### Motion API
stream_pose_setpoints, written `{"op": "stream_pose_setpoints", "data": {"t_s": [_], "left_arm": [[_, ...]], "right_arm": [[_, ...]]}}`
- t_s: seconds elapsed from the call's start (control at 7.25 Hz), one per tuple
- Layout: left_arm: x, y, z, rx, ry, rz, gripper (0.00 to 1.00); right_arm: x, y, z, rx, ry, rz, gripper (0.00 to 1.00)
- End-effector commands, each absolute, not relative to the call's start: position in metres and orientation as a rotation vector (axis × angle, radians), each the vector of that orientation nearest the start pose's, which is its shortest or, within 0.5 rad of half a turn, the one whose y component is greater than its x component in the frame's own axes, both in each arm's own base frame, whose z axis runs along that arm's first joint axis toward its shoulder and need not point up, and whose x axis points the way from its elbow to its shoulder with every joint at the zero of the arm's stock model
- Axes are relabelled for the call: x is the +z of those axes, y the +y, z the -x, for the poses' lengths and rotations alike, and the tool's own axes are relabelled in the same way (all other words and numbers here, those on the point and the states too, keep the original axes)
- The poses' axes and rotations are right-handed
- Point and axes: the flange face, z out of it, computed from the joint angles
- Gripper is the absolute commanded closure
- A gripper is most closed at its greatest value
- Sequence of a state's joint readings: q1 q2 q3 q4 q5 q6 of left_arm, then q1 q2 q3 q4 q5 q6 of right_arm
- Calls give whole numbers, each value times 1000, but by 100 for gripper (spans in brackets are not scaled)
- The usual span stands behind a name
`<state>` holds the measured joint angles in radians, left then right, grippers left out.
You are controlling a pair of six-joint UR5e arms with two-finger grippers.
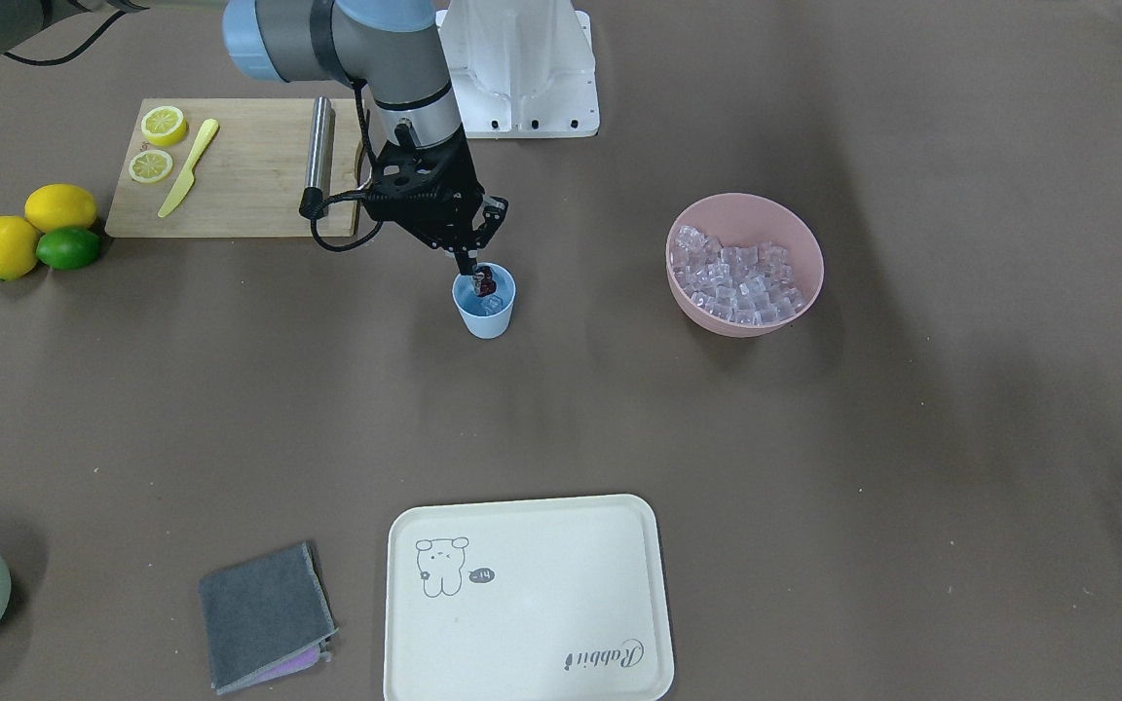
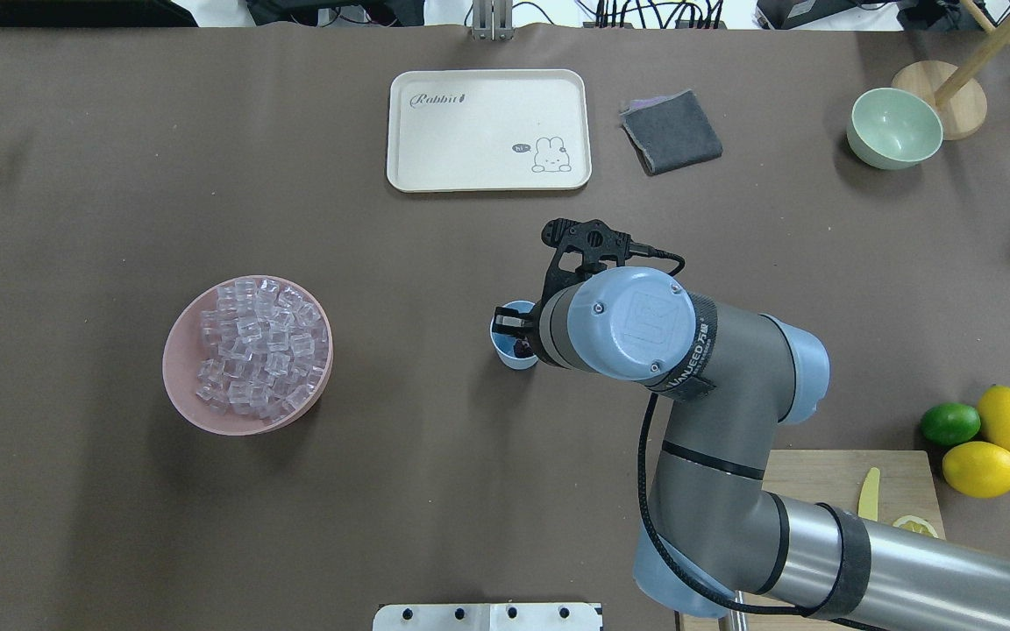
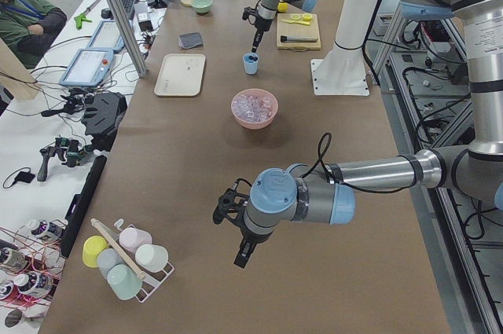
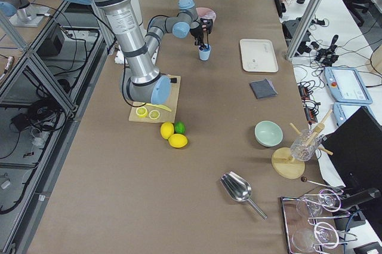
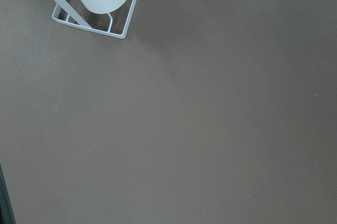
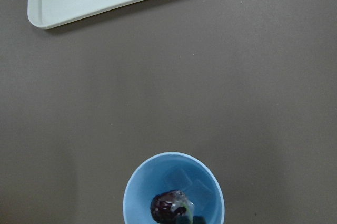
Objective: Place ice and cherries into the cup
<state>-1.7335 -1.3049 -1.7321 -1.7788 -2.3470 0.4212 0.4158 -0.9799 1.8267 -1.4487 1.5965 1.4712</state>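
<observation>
The cup (image 1: 484, 310) had a lettered neighbour, the cream tray (image 1: 527, 599) well beyond the right claw (image 1: 471, 263), printed "Rabbit" beside a cartoon animal. Plain light blue and tapering downward, the cup stood upright directly under that claw, clear glassy ice (image 6: 196, 190) in its bottom. The claw was pinched on the cherries (image 6: 167, 206), a glossy dark red pair just inside the rim; the state of the left claw (image 3: 242, 255) could not be told.

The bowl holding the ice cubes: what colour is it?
The bowl is plain pale pink, with no pattern. It shows best in the exterior front-facing view.
</observation>
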Motion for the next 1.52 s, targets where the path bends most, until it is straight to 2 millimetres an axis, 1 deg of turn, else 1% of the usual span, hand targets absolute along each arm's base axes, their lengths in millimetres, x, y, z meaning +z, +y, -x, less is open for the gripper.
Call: {"op": "stream_pose_setpoints", "data": {"t_s": [0.0, 0.28, 0.41, 0.55, 0.69, 0.83, 0.97, 1.1, 1.24, 1.38], "left_arm": [[674, -370, 125, 286, 717, -318, 2], [675, -370, 125, 284, 718, -316, 2], [675, -369, 125, 282, 719, -312, 2], [678, -369, 125, 253, 722, -292, 2], [677, -368, 125, 126, 738, -240, 2], [671, -370, 123, -12, 757, -187, 2], [661, -379, 114, -108, 775, -147, 2], [642, -393, 86, -131, 822, -108, 2], [631, -404, 60, -106, 823, -83, 2], [623, -417, 46, -64, 796, -95, 2]], "right_arm": [[198, -381, 530, 260, -915, -280, 0], [209, -381, 530, 255, -893, -281, 0], [210, -386, 526, 256, -865, -282, 0], [205, -395, 516, 222, -841, -303, 0], [208, -412, 502, 215, -834, -303, 0], [210, -433, 477, 187, -845, -277, 0], [216, -452, 448, 144, -838, -256, 0], [221, -463, 415, 102, -816, -265, 0], [235, -471, 377, 57, -795, -279, 0], [265, -487, 319, 6, -783, -270, 0]]}}
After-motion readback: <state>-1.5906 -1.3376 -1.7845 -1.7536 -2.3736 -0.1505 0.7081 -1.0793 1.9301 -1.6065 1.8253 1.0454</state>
